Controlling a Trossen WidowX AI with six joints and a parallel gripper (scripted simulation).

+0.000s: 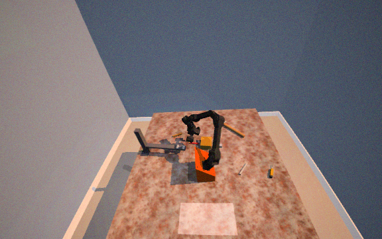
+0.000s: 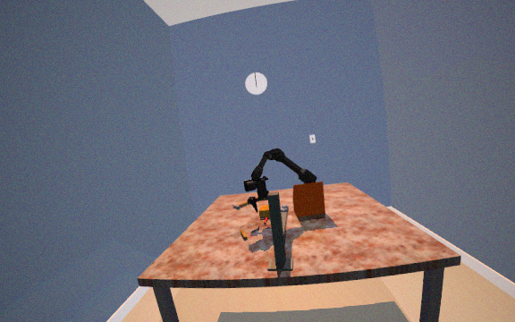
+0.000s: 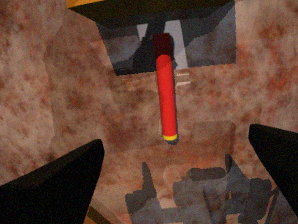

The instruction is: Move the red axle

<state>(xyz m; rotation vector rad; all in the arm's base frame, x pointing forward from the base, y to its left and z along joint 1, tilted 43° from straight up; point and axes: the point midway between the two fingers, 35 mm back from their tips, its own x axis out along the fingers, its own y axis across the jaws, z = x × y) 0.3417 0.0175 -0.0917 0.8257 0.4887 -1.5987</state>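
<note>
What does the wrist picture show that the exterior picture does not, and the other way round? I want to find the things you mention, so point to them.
Only the wrist view shows the yellow band (image 3: pixel 170 138) at the near tip of the red axle (image 3: pixel 166 97) (image 2: pixel 265 221), and both dark gripper fingers close up, wide apart with the axle's end between and beyond them.

Only the exterior view shows the round white wall clock (image 2: pixel 256 83), the orange-brown block (image 2: pixel 308 199) under the black arm (image 2: pixel 289 163), and the table's dark legs (image 2: pixel 433 286).

Both show the red axle, part of a yellow-orange block (image 2: pixel 264 211) (image 3: pixel 150 10) and the mottled reddish tabletop (image 2: pixel 365 237) (image 3: pixel 30 110).

In the wrist view, open space lies left and right of the red axle (image 3: pixel 166 97), while the yellow block (image 3: pixel 165 12) bars the top edge
</note>
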